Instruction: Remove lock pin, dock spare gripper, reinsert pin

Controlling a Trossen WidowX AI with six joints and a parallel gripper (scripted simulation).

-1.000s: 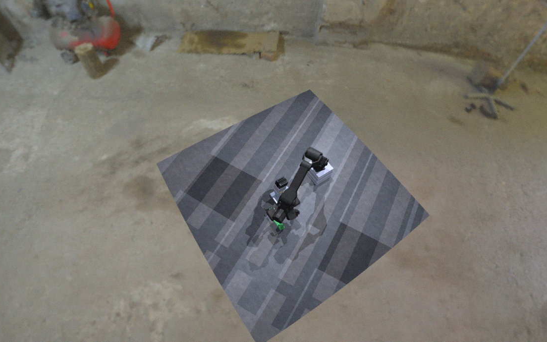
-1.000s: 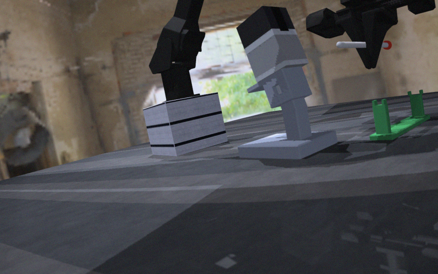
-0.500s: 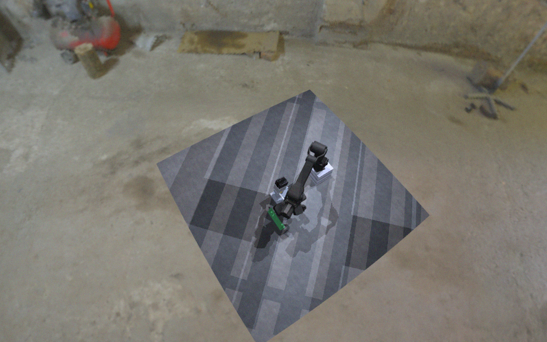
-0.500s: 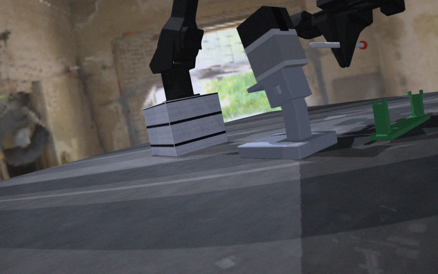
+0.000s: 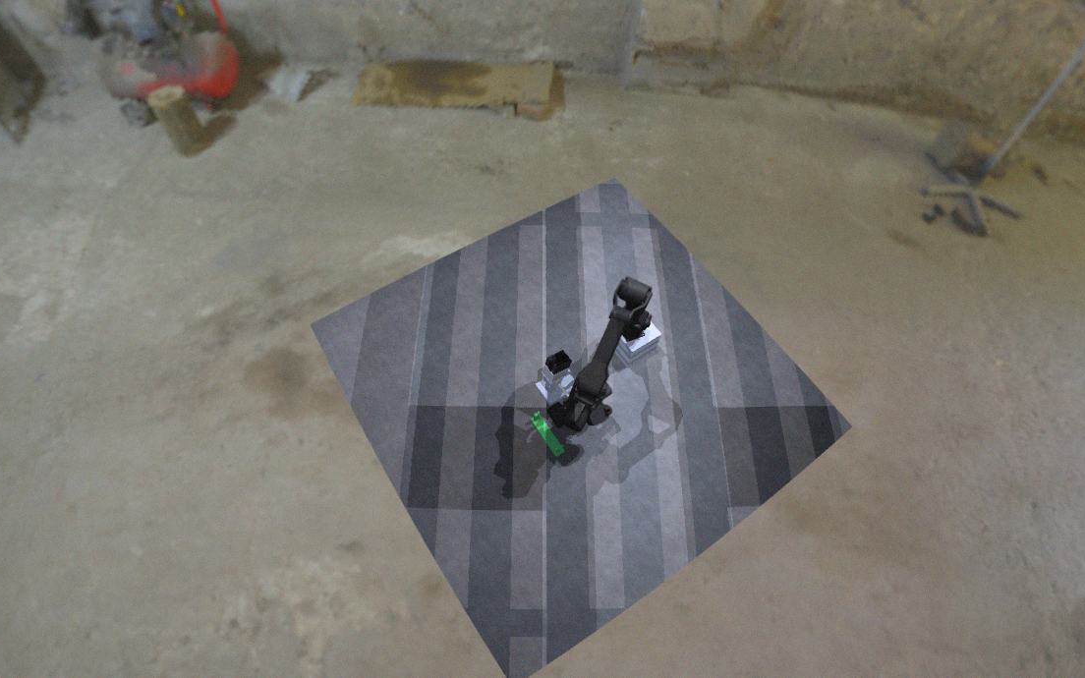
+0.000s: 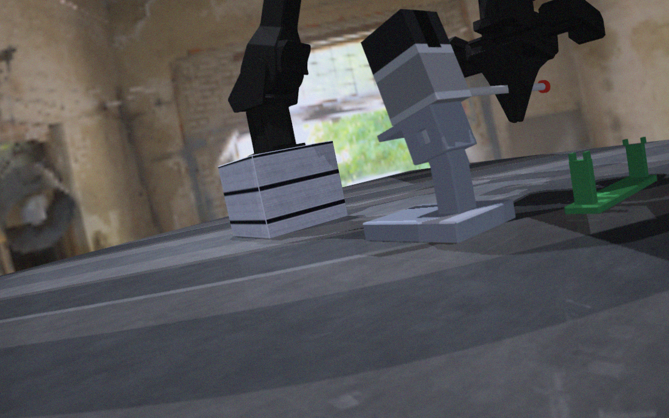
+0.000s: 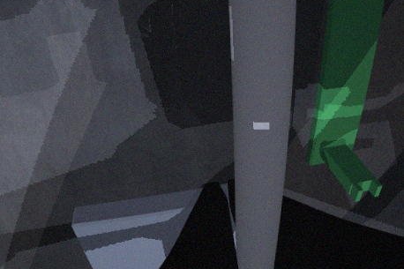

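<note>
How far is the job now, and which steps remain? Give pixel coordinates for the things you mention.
Done, it seems: the spare gripper [image 5: 557, 362] [image 6: 412, 77] sits on the mount [image 6: 454, 182] [image 7: 123, 252].
In hand: the pincer [image 5: 562, 417] [image 6: 515, 118] [image 7: 223, 194] grips the lock pin [image 6: 490, 90] [image 7: 265, 76], red end away from the mount; the other end is hidden, insertion unclear.
Left: push the pin fully through, open the closed fingers, back off.

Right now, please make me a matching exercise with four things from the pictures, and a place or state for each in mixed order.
Things:
1. Pin
2. Green stand
3. Box with black stripes
4. Black block

Places or states:
A. Under the foot of the arm
B. Held in the gripper
C. At the top of the grey mount
D. Two notched posts, no pin on them

Right pairs: 1-B, 2-D, 3-A, 4-C
</note>
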